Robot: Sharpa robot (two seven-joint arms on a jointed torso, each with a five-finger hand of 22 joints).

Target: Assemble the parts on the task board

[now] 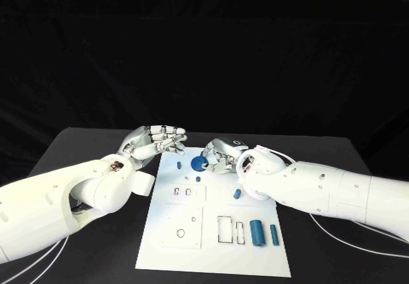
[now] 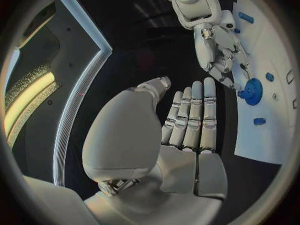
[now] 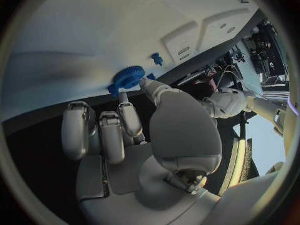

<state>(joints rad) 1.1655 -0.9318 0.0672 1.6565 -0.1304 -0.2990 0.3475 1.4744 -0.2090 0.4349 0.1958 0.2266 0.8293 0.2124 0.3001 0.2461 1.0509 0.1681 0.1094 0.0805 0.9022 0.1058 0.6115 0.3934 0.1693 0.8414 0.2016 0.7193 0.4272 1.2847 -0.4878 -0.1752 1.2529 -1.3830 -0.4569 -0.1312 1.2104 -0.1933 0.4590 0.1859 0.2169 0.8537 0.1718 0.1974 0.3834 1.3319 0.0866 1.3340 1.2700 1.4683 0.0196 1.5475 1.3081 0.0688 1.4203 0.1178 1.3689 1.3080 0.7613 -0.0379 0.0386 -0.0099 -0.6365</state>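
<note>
black table [image 1: 85, 148] under white task board [image 1: 204, 254]

white task board [image 1: 171, 236], blue gear [image 1: 198, 162], blue parts [image 1: 256, 232], black table [image 1: 94, 148], silver hands

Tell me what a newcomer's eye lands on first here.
The right hand at the far end of the white board, its fingers at a blue gear there. Next, the left hand, raised beside the board's far left corner, holding nothing. Then the two blue cylinders lying at the board's near right.
</note>
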